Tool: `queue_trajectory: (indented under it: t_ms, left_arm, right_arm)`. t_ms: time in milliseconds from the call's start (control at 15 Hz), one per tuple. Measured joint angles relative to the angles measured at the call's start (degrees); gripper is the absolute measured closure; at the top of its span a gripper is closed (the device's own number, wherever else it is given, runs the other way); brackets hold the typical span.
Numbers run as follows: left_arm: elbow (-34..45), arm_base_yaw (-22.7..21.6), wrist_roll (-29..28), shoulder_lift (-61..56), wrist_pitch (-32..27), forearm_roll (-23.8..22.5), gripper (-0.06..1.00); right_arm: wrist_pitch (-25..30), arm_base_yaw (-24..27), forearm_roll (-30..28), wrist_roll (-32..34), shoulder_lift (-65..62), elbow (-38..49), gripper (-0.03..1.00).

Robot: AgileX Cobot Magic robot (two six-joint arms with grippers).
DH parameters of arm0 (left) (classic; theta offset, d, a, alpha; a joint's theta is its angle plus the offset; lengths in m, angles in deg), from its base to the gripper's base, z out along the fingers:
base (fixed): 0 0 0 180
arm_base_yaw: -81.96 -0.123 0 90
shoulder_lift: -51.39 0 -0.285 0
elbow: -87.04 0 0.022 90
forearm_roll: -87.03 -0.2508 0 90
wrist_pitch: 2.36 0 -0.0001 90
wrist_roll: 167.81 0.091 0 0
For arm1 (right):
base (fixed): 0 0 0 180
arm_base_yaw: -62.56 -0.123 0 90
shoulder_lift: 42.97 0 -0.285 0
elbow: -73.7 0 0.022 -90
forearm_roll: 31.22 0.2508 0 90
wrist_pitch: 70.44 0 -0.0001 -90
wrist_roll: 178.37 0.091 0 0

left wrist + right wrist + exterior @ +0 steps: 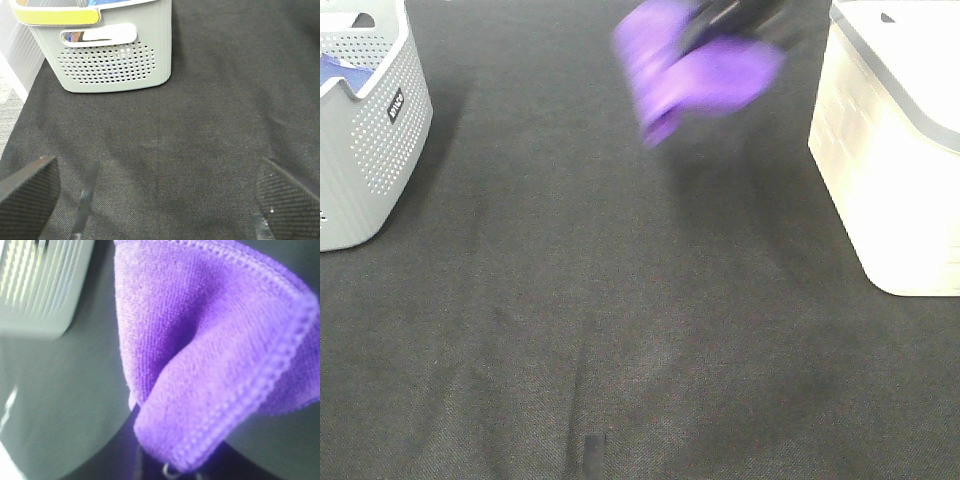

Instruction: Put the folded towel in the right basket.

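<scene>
Overhead, the towel (pixel 695 70) hangs blurred at upper centre, clamped in the right gripper (pixel 725 20), left of the right basket (pixel 890 150). Left wrist: the left gripper (pixel 157 200) gapes, empty. Right wrist: the towel (pixel 210 340) looks soft, light and floppy, probably best pinched across its folds.

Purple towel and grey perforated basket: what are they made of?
Purple folded towel: likely microfibre cloth, with a matte fuzzy nap and an overlocked stitched hem. Grey perforated basket: probably moulded plastic, with smooth satin walls, regular rows of holes and a moulded handle slot.
</scene>
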Motion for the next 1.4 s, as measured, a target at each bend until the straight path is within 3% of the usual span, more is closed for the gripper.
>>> queue_trajectory:
  t_ms: [267, 400, 533, 600, 667, 733, 867, 1000, 1133, 1400]
  left_arm:
    - [0.00, 0.00, 0.00, 0.00, 0.00, -0.06, -0.05]
    - [0.00, 0.00, 0.00, 0.00, 0.00, -0.06, -0.05]
    - [0.00, 0.00, 0.00, 0.00, 0.00, -0.06, -0.05]
    - [0.00, 0.00, 0.00, 0.00, 0.00, -0.06, -0.05]
    - [0.00, 0.00, 0.00, 0.00, 0.00, -0.06, -0.05]
    - [0.00, 0.00, 0.00, 0.00, 0.00, -0.06, -0.05]
    - [0.00, 0.00, 0.00, 0.00, 0.00, -0.06, -0.05]
    - [0.00, 0.00, 0.00, 0.00, 0.00, -0.06, -0.05]
    - [0.00, 0.00, 0.00, 0.00, 0.00, -0.06, -0.05]
    - [0.00, 0.00, 0.00, 0.00, 0.00, -0.06, -0.05]
  right_arm:
    - [4.64, 20.80, -9.91, 1.72, -10.66, 0.00, 0.86]
    - [4.87, 24.92, -15.93, 3.04, -9.85, 0.00, 0.86]
    - [5.27, 25.38, -20.28, 4.24, -8.08, 0.00, 0.84]
    - [5.39, 25.32, -21.54, 4.35, -6.13, 0.00, 0.76]
    - [5.39, 25.32, -21.89, 4.35, -4.98, 0.00, 0.51]
    - [5.44, 25.32, -22.23, 4.35, -4.13, 0.00, 0.42]
    - [5.61, 25.32, -21.77, 4.13, -3.72, 0.00, 0.05]
    - [5.61, 25.32, -20.80, 1.20, -3.90, 0.00, 0.00]
    - [5.61, 23.89, -22.06, 3.09, -4.58, 0.00, -0.01]
    - [4.98, 12.32, -28.93, 9.57, -7.10, 0.00, -0.01]
